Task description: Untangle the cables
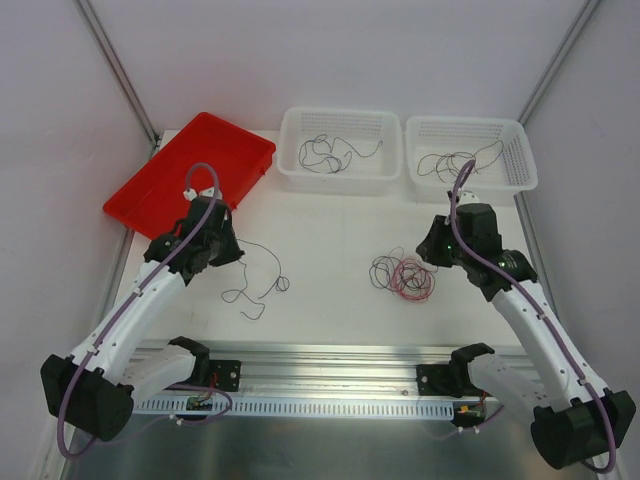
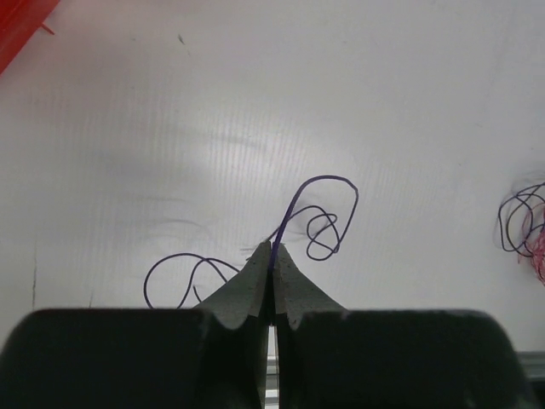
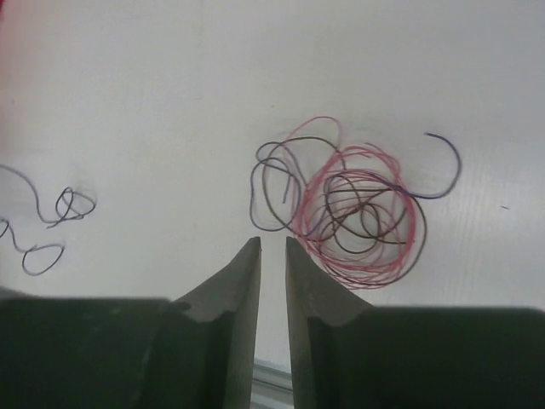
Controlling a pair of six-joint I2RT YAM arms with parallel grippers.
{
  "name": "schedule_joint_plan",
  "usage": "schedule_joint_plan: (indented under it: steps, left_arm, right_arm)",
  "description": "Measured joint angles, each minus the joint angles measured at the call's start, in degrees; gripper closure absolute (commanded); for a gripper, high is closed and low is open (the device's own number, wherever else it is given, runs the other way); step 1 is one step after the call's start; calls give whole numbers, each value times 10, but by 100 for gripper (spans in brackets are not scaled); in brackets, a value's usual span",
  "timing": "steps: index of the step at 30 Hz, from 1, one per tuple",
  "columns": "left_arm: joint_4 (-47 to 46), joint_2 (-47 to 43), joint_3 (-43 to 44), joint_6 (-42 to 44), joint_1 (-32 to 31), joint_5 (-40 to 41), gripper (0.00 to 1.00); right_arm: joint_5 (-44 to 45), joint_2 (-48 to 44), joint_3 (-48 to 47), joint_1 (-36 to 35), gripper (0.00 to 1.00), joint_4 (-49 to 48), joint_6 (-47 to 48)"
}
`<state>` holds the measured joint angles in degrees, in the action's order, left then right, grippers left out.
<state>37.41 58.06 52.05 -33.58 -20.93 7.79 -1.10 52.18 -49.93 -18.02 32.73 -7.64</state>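
I'm pinching the purple cable (image 2: 328, 213) w/ L gripper (image 2: 272, 247) shut, aiming to lift slow, R gripper (image 3: 272, 240) slightly open, empty, by the right-side tangle (image 3: 358, 217).

White walls (image 1: 330, 50), white table (image 1: 330, 225) (metal corner posts (image 1: 118, 70)), even light.

**Hair-thin cables lying on a white table**

A tangled clump (image 1: 403, 275) of red-pink, dark purple and black cables lies flat, right of centre, with the red-pink ones coiled in rings. Well apart to its left, a single dark purple cable (image 1: 258, 283) trails in loose loops, pinched partway along in the left gripper (image 2: 272, 247). At the far side, loose dark cables (image 1: 335, 153) lie in the left basket (image 1: 300, 125), and more (image 1: 455, 163) in the right basket (image 1: 425, 128).
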Motion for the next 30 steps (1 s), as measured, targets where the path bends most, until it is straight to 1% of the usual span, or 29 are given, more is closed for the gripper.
schedule_joint_plan:
  steps: [2, 6, 10, 17, 24, 27, 30]
  left_arm:
    - [-1, 0, 4, -1, 0, -17, 100]
    - [-1, 0, 5, -2, 0, -49, 100]
    - [-1, -3, 4, -3, 0, -73, 100]
    - [-1, -26, -7, -3, 0, -92, 100]
    - [0, -42, -24, -3, 0, -103, 100]
    - [0, -48, -31, -3, 0, -104, 100]
    - [0, -51, -34, -3, 0, -104, 100]
  right_arm:
    - [-31, 12, 0, -16, 70, -17, -7]
    - [-60, 60, 1, -109, 61, -66, -24]
    - [-80, 132, 4, -195, 60, -137, -46]
    - [-120, 284, 2, -292, 60, -274, -70]
    - [-163, 424, -45, -335, 60, -366, -94]
    - [-180, 458, -60, -344, 60, -399, -106]
    - [-189, 477, -72, -351, 60, -413, -113]
